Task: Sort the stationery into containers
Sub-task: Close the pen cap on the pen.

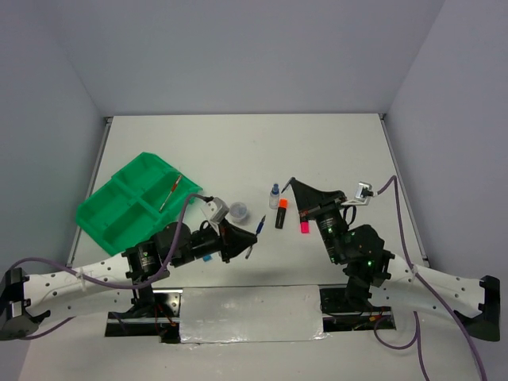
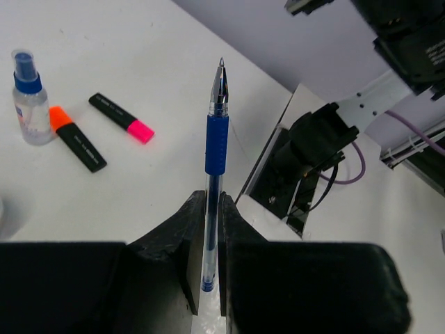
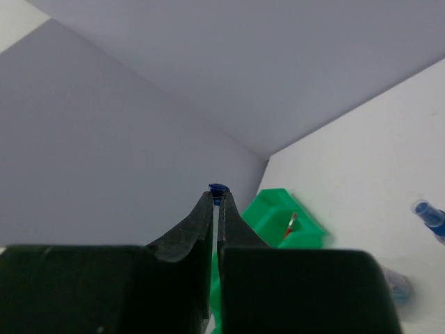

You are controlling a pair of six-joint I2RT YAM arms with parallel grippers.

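Left claw [image 2: 212, 202] is pinching one blue pen [image 2: 216, 142] over the bench [image 1: 333, 143].

The pen is pointing away from the claw. The right claw [image 3: 217, 198] is sitting almost pressed together, and a blue speck [image 3: 218, 188] at its tips is too small to name. Farther out, one clear tub [image 1: 238, 212], one orange highlighter [image 2: 76, 138], one pink highlighter [image 2: 122, 118] and one bottle [image 2: 28, 97] are resting on the bench. Farthest left, one green tray [image 1: 119, 222] with four boxes is holding one red pen [image 1: 171, 193] along its right side.
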